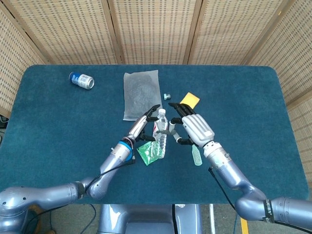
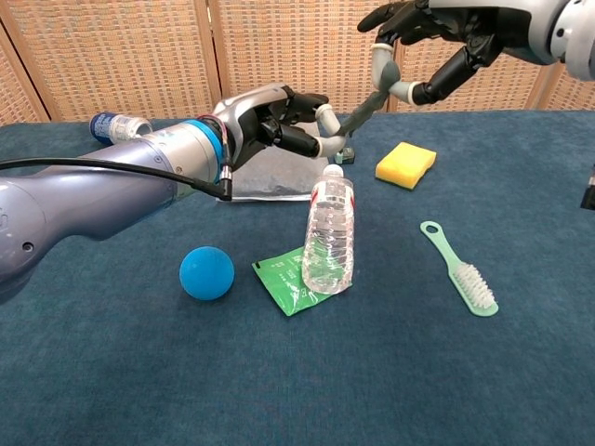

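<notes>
- The left hand and the right hand hang above the middle of the blue bench, fingertips turned toward each other.
- A soft grey piece spans the gap between the 2 hands, with 1 end at each hand.
- Left hand: the thumb and fingers pinch the lower end of the soft piece; the other fingers curl in beside it.
- Right hand: the thumb and a finger close on the upper end of the soft piece; the other fingers are spread above it.
- In the chest view the soft piece is raised clear of the bench, higher than the cap of the water bottle.
- The water bottle lies on the bench below the hands, cap pointing away from the robot. Its base rests on a green packet.
- A blue ball sits left of the green packet, apart from it.
- A mint-green brush lies right of the water bottle, bristles toward the robot.
- A yellow sponge lies beyond the brush, near the right hand in the head view.
- A clear plastic bag lies flat beyond the left hand.
- A small metal part lies between the clear plastic bag and the yellow sponge.
- A blue can lies on its side at the far left of the bench.
</notes>
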Tool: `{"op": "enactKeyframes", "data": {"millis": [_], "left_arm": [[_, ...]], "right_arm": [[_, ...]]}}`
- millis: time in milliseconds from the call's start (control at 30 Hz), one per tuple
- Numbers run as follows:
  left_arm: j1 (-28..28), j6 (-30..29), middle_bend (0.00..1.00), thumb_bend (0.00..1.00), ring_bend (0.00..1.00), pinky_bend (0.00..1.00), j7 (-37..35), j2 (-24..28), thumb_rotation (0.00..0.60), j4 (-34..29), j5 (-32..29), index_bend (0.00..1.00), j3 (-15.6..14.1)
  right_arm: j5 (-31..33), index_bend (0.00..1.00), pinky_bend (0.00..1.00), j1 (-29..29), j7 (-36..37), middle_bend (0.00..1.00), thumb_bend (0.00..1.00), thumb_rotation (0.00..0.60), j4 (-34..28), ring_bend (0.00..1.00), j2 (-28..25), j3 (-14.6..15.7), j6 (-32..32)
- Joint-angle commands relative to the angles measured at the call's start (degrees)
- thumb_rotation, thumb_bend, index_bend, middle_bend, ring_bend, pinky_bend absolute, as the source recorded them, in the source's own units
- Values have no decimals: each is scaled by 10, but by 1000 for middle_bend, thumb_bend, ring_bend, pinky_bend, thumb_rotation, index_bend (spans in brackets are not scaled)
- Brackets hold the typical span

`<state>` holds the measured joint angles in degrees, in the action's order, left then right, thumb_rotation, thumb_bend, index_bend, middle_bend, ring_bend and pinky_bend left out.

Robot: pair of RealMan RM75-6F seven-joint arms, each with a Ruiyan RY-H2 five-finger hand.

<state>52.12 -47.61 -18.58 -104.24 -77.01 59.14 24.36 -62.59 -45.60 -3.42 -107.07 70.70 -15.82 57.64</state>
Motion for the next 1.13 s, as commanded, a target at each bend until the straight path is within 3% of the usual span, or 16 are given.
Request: {"op": "enactKeyframes", "data": {"millis": [33, 333, 700, 900, 1133], "left_arm": [[-2, 1, 0, 751, 0, 0, -1, 3, 600, 3, -1, 787, -1], [-28, 3, 0, 756, 0, 0, -15, 40, 600, 37, 2, 790, -8], [-74, -22, 0, 766, 0, 0, 13, 139, 600, 62, 44, 793, -38], [-108, -53, 0, 769, 0, 0, 135, 247, 600, -2, 54, 798, -71], [-132, -80, 0, 770, 0, 0, 211, 310, 600, -69, 36, 802, -86]], "right_arm": [[-32, 782, 0, 7, -13, 150, 695, 600, 15, 0, 6, 7, 22], [-93, 786, 0, 30, -12, 156, 695, 600, 40, 0, -8, 18, 56], [-104, 786, 0, 57, 9, 156, 695, 600, 40, 0, -24, 30, 62], [-90, 786, 0, 67, 24, 156, 695, 600, 27, 0, -21, 34, 53], [-87, 786, 0, 69, 13, 156, 695, 600, 10, 0, -19, 32, 52]]}}
